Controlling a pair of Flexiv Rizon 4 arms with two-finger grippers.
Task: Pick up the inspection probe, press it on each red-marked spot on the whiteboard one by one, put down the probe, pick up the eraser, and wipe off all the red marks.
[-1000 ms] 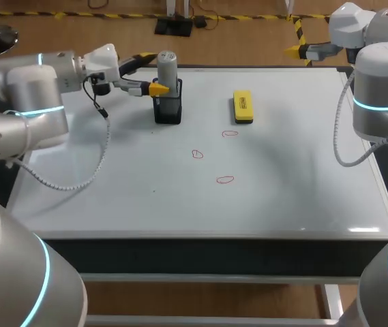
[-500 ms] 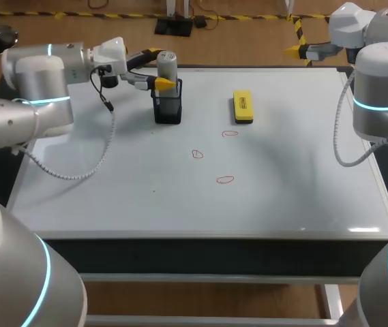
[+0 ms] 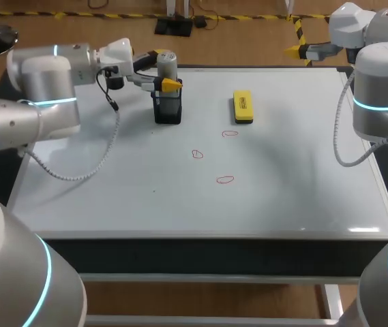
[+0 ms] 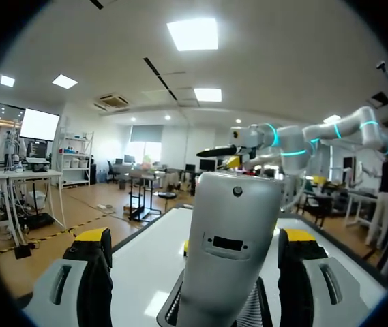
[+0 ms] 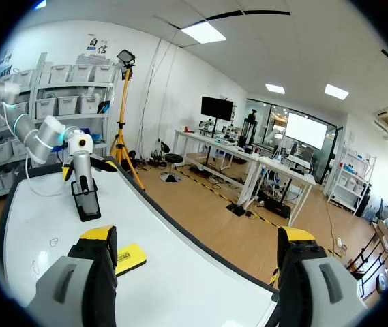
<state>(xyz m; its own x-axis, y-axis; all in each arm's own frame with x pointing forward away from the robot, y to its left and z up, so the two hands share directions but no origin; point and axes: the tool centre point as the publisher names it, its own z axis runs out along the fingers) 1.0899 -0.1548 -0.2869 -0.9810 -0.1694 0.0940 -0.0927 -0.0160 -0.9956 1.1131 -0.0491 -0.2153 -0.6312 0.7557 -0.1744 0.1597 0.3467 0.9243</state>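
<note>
The left jaws stand wide apart on either side of the grey cylindrical inspection probe (image 4: 231, 252), with a gap at each flank and touching nothing. The right jaws gape just as wide and hold nothing, off the far right corner of the white whiteboard worktop (image 3: 303, 170). The probe stands upright at the far left, its lower end hidden inside a black mesh holder (image 3: 168, 109). There is one probe, one holder, one yellow block eraser (image 3: 243, 107) and three red ring marks (image 3: 225, 180) near the middle.

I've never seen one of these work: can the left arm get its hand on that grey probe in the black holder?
Probably yes: the probe stands between the open fingers of the left hand, its top clear of the holder.
</note>
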